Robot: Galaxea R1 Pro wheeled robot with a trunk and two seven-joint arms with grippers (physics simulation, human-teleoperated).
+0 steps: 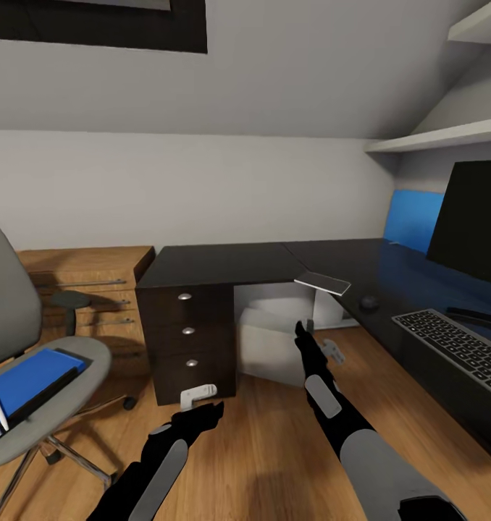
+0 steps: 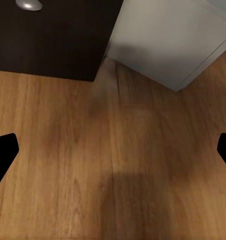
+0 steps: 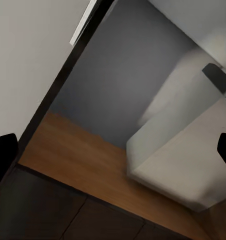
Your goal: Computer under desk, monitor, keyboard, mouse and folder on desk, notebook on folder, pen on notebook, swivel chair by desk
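Black, L-shaped worktop (image 1: 224, 264) carries the wide black monitor (image 1: 471, 217) and slim dark-keyed keyboard (image 1: 459, 346) at right, with the thin grey notebook (image 1: 323, 282) overhanging its near edge. Under it sits the light grey tower computer (image 1: 271, 340). At left, the bright blue folder (image 1: 24, 380) lies on the grey swivel chair (image 1: 28, 391); both the left jaws (image 1: 199, 395) and right jaws (image 1: 325, 346) are spread, holding nothing.

A warm brown wooden plank floor (image 1: 267, 434) runs under everything. A low light-wood chest of drawers with metal handles stands against the plain white wall (image 1: 202, 188). A bright blue wall panel (image 1: 413, 217) sits in the right corner, below two white wall shelves (image 1: 441, 136). A dark rectangular frame (image 1: 101, 25) is set in the sloped ceiling.
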